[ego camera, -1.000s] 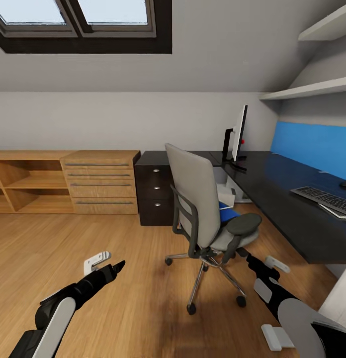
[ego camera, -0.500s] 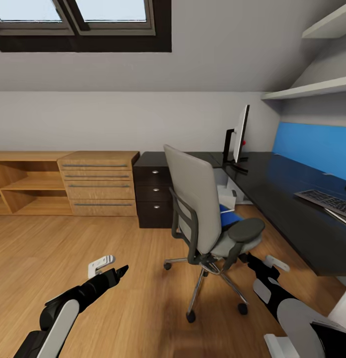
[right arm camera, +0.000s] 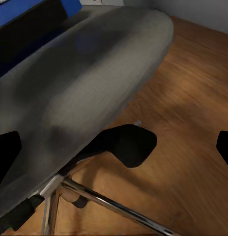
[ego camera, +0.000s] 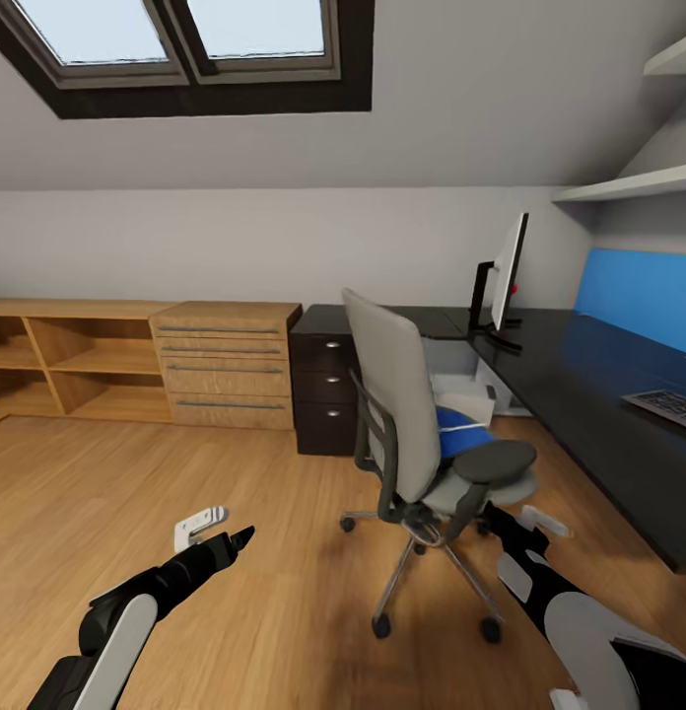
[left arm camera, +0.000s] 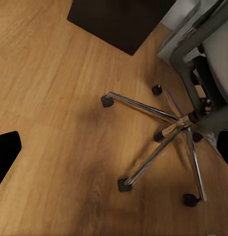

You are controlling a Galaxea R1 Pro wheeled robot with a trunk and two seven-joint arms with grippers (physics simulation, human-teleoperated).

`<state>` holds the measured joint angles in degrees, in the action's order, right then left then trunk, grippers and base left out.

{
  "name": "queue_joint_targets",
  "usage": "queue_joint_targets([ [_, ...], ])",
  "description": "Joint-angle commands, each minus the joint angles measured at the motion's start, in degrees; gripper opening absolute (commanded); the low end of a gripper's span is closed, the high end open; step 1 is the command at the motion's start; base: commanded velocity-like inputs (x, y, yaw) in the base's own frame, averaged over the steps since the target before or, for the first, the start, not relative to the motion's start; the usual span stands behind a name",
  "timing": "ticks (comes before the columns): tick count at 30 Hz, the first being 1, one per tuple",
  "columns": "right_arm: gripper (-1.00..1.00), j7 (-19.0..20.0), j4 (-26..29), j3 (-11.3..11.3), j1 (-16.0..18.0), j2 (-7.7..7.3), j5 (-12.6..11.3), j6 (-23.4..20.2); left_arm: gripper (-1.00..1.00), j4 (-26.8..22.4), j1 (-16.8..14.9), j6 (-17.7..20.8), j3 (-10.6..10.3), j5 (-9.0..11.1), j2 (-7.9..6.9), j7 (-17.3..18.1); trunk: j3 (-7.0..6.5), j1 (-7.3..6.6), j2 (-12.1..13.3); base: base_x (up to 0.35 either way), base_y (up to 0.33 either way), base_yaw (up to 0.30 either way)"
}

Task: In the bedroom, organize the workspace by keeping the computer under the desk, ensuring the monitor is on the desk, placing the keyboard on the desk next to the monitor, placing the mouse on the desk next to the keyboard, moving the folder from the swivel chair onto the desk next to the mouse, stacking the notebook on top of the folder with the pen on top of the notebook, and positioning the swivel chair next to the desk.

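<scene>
Bedroom with plank floor; blue folder (ego camera: 459, 431) on swivel chair (ego camera: 402, 414) seat, frame centre-right; likely thin, light, stiff, slippery, so pinch an overhanging edge; right gripper (ego camera: 520, 521) beside seat, left gripper (ego camera: 213, 530) lower left, both fingers spread wide, empty.

Attic home office: skylight (ego camera: 185, 35) in the sloped ceiling, wood plank floor (ego camera: 106, 493), black L-shaped desk (ego camera: 589, 394) with monitor (ego camera: 508, 271) and keyboard (ego camera: 666, 404), grey swivel chair (ego camera: 407, 414), low wooden cabinets (ego camera: 136, 360), wall shelves (ego camera: 629, 182).
</scene>
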<state>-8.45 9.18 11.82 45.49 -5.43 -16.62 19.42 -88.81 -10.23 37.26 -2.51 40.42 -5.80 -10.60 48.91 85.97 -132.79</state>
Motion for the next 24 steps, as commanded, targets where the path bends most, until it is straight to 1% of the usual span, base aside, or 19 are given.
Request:
queue_joint_targets([
  [1,1.0,0.0,0.0,-0.2,0.0,0.7,0.5,0.2,1.0,0.0,0.0,0.1,-0.1,0.5,-0.03,-0.6,0.0,-0.01,0.0,0.0,0.0,0.199],
  [2,1.0,0.0,0.0,-0.2,0.0,1.19,1.4,0.2,1.0,0.0,0.0,0.1,-0.1,0.4,-0.02,-0.6,-0.06,-0.01,0.0,0.0,0.0,0.199],
  [3,1.0,0.0,0.0,-0.2,0.0,2.02,3.5,0.2,1.0,0.0,0.0,0.1,-0.1,0.4,-0.05,-0.6,-0.13,-0.01,0.0,0.0,0.0,0.2],
  [4,1.0,0.0,0.0,-0.2,0.0,2.62,4.8,0.2,1.0,0.0,0.0,0.1,-0.1,0.4,-0.06,-0.6,-0.19,-0.01,0.0,0.0,0.0,0.202],
  [7,1.0,-0.1,0.0,-0.2,0.0,4.52,7.7,0.2,1.0,0.0,0.0,0.1,0.0,0.4,-0.08,-0.6,-0.37,-0.01,0.0,0.0,0.0,0.205],
  [10,1.0,-0.1,0.0,-0.2,-0.1,5.94,8.9,0.2,1.0,0.0,0.0,0.1,0.0,0.4,-0.08,-0.6,-0.55,-0.01,0.0,0.0,0.0,0.208],
  [14,1.0,-0.1,0.0,-0.2,-0.1,7.26,10.7,0.2,1.0,0.0,0.0,0.1,0.0,0.3,-0.08,-0.6,-0.79,-0.01,0.0,0.0,0.0,0.209],
  [17,1.0,-0.1,0.0,-0.2,-0.1,8.06,11.2,0.2,1.0,0.0,0.0,0.1,0.0,0.3,-0.08,-0.6,-0.96,-0.01,0.0,0.0,0.0,0.195],
  [20,1.0,-0.1,0.0,-0.2,-0.1,8.22,11.3,0.2,1.0,0.0,0.0,0.0,0.0,0.2,-0.08,-0.6,-1.01,-0.01,0.0,0.0,0.0,0.063],
  [24,1.0,-0.1,0.0,0.0,-0.1,7.79,10.9,0.1,1.0,0.0,0.0,-0.1,0.3,0.2,-0.13,-0.5,-1.09,-0.01,0.0,0.0,0.0,-0.159],
])
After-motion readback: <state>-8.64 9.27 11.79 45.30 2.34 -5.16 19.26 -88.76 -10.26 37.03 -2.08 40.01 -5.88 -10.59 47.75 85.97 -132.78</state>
